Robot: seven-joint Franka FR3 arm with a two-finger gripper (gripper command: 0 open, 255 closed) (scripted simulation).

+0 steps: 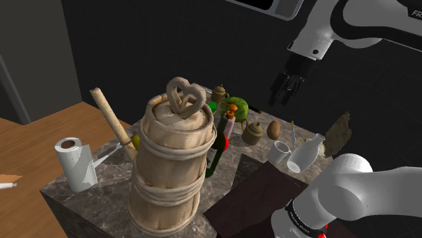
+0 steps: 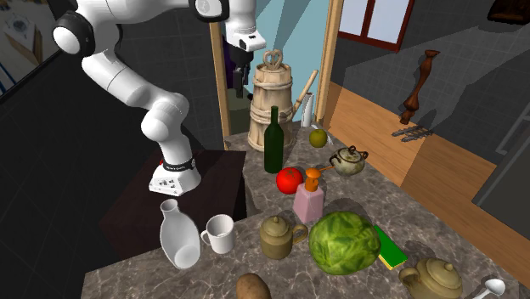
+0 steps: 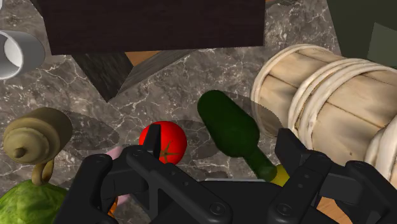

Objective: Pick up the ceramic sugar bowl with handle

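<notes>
The sugar bowl point(image 2: 280, 236) is an olive-brown lidded pot with a side handle, standing on the marble counter between a white mug point(image 2: 219, 234) and a green cabbage point(image 2: 343, 242). In the shoulder view the sugar bowl point(image 1: 253, 132) sits beside a brown potato point(image 1: 273, 128). My black gripper point(image 1: 280, 96) hangs open high above the counter, well clear of everything. From the wrist, the gripper point(image 3: 221, 149) looks down on a red tomato point(image 3: 163, 142) and a green bottle point(image 3: 232, 132), while the sugar bowl point(image 3: 35, 132) lies off beyond one finger.
A tall rope-bound wooden churn point(image 1: 172, 162) dominates the counter, with a paper towel roll point(image 1: 76, 162) near it. A white flask point(image 2: 178, 238), a pink dispenser point(image 2: 309, 202) and two teapots point(image 2: 348, 159) point(image 2: 431, 278) crowd the counter. The dark stand point(image 2: 144, 212) adjoins it.
</notes>
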